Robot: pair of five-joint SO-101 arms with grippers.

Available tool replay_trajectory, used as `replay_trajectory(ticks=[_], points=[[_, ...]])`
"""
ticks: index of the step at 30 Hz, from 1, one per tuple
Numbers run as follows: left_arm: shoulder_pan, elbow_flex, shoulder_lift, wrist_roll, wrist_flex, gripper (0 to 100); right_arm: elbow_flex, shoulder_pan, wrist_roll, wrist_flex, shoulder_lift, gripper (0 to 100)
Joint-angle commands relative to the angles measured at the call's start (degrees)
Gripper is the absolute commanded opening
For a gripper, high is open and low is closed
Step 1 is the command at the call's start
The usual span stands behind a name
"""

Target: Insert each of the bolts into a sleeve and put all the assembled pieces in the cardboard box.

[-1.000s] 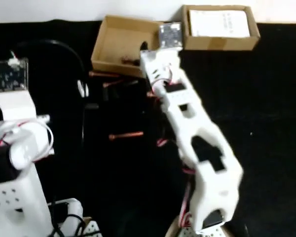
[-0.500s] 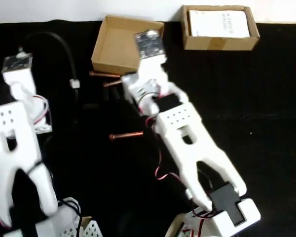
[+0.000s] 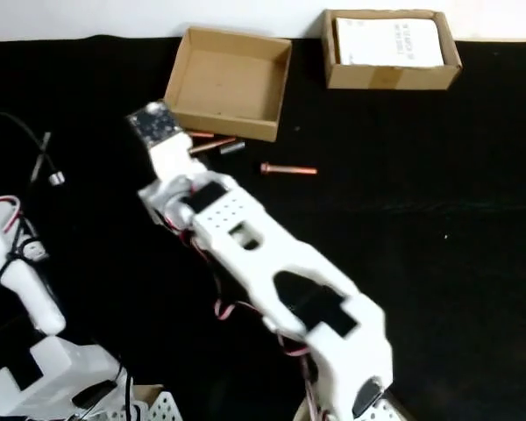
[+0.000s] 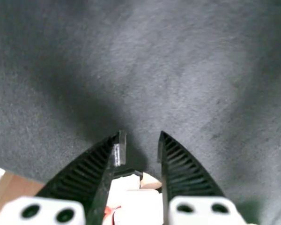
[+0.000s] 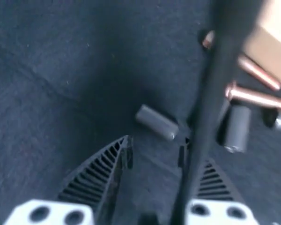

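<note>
Just beyond the right gripper (image 5: 154,146), parted and empty, lies a grey sleeve (image 5: 157,122) (light, rigid, probably slick); best pinched across its middle.

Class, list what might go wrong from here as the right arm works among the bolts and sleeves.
The sleeve lies on its side ahead of the open right gripper; its fingers may roll it away.
A dark cable crosses near the fingers and might snag.
The bolts crowd beside the cardboard box; one grab may catch two.
</note>
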Motion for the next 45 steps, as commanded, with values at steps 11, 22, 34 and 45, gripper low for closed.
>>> replay_trajectory(ticks=[11, 22, 34, 45], points=[[-2.1, -1.8, 0.1, 0.1, 0.4, 13, -35.2, -0.1, 0.2, 6.6, 28.4, 16.3], [-2.0, -1.8, 0.2, 0.1, 0.4, 13, -54.5, 3.9, 0.2, 25.9, 41.5, 15.9], [-1.7, -1.8, 0.2, 0.2, 0.4, 13, -64.5, 5.1, 0.3, 44.1, 41.6, 0.8], [-1.8, -1.5, 0.1, 0.2, 0.5, 13, -72.8, 5.5, 0.5, 56.3, 41.6, 10.9]])
